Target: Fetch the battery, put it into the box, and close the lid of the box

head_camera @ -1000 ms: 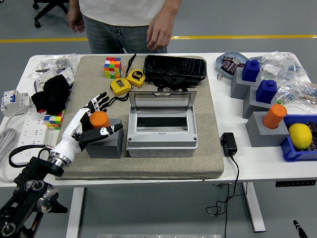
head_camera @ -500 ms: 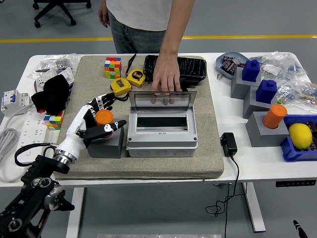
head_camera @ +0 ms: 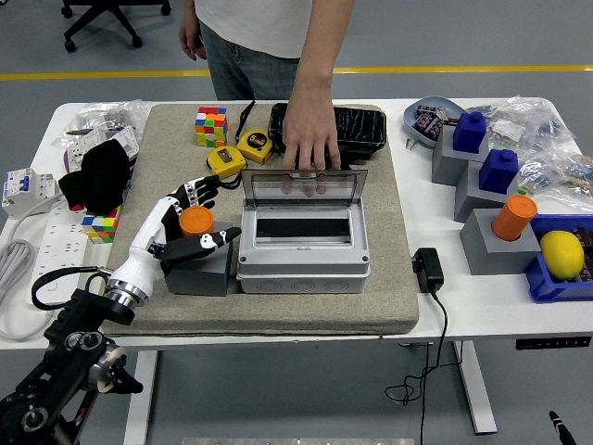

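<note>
- Presently, box [head_camera: 304, 248]: grey, on the mat [head_camera: 371, 306] mid-table; taken as the landmark for every entry below.
- Lid [head_camera: 304, 187]: clear, hinged at the box's far edge, standing open; a person's hand [head_camera: 309, 139] rests its fingertips on the lid's top edge from the far side.
- Box interior: a dark slot shows; no battery visible inside.
- Battery [head_camera: 195, 221]: orange cylinder, upright at the grey block [head_camera: 200, 269] just left of the box.
- Left hand [head_camera: 183, 222]: still mostly open around the battery, thumb on the near side, other fingers on the far side; whether the battery is lifted clear of the block cannot be told.
- Right hand: only its tip visible, at the bottom-right corner of the view; idle.
- Second orange cylinder [head_camera: 514, 217]: on a grey block well right of the box; untouched.
- Status, as a judgement: fetch step under way, grasp not yet closed.
- Outstanding: carry the battery right to the box, place it inside, lower the lid.
</note>
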Available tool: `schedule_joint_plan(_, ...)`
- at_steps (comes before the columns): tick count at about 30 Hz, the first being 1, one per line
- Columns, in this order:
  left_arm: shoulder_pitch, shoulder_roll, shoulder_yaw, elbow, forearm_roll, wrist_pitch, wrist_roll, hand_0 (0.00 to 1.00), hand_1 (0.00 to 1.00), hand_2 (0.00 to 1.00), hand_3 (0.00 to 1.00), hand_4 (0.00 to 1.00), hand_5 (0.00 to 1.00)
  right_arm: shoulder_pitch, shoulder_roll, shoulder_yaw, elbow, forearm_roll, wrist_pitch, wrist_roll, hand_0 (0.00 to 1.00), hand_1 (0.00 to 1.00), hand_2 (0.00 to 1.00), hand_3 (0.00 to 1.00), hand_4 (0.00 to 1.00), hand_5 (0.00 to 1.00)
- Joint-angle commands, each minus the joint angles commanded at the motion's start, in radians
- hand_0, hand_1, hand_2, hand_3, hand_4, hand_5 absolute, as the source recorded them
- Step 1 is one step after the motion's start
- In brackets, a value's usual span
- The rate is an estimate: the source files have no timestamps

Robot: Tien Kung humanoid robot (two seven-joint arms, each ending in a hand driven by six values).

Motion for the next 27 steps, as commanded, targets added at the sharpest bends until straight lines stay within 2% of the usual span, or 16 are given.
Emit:
schedule_joint_plan(1,0.000,0.000,0.000,0.000,0.007,0.004,0.001,0.758,0.826,0.787,0.783,0.998,0.008,0.000,0.000,0.000,0.000,0.000,0.000,0.000,0.953,0.848,0.792,0.804,0.998,0.998)
schedule_joint_plan(6,-0.003,-0.001,0.003,0.000,0.033,0.023,0.003,0.758,0.826,0.787,0.783,0.998,0.008,0.000,0.000,-0.001,0.000,0.001,0.000,0.000,0.953,0.848,0.792,0.804,0.998,0.998)
schedule_joint_plan(7,-0.003,-0.001,0.004,0.000,0.034,0.025,0.003,0.633,0.716,0.626,0.647,0.998,0.002,-0.001,0.000,0.000,0.000,0.001,0.000,0.000,0.953,0.848,0.792,0.804,0.998,0.998)
schedule_joint_plan(12,-0.006,-0.001,0.007,0.001,0.041,0.036,0.003,0.633,0.716,0.626,0.647,0.998,0.002,0.000,0.000,-0.001,0.000,0.001,0.000,0.000,0.953,0.848,0.792,0.804,0.998,0.998)
schedule_joint_plan(13,-0.007,-0.002,0.008,0.002,0.042,0.037,0.003,0.538,0.653,0.517,0.526,0.998,0.002,0.000,0.000,-0.001,0.000,0.001,0.000,0.000,0.953,0.848,0.794,0.804,0.998,0.998)
schedule_joint_plan(18,-0.009,-0.003,0.011,0.006,0.043,0.046,0.001,0.538,0.653,0.517,0.526,0.998,0.002,-0.001,0.000,0.000,0.000,0.002,0.000,0.000,0.953,0.848,0.794,0.804,0.998,0.998)
schedule_joint_plan(19,-0.009,-0.003,0.012,0.007,0.043,0.047,0.001,0.479,0.609,0.462,0.470,0.998,0.002,-0.001,0.000,0.000,0.000,0.002,0.000,0.000,0.953,0.848,0.793,0.804,0.998,0.998)
schedule_joint_plan(24,-0.012,-0.004,0.019,0.016,0.047,0.050,-0.002,0.479,0.609,0.462,0.470,0.998,0.002,0.000,-0.001,0.000,0.000,0.001,-0.001,0.000,0.953,0.848,0.793,0.804,0.998,0.998)
schedule_joint_plan(25,-0.013,-0.004,0.020,0.018,0.047,0.051,-0.002,0.447,0.588,0.418,0.417,0.998,0.002,0.000,-0.001,0.000,0.000,0.001,-0.001,0.000,0.953,0.848,0.793,0.804,0.998,0.998)
schedule_joint_plan(27,-0.014,-0.004,0.024,0.021,0.047,0.052,-0.003,0.447,0.588,0.418,0.417,0.998,0.002,0.000,-0.002,0.000,0.000,0.001,0.000,0.000,0.953,0.848,0.793,0.804,0.998,0.998)
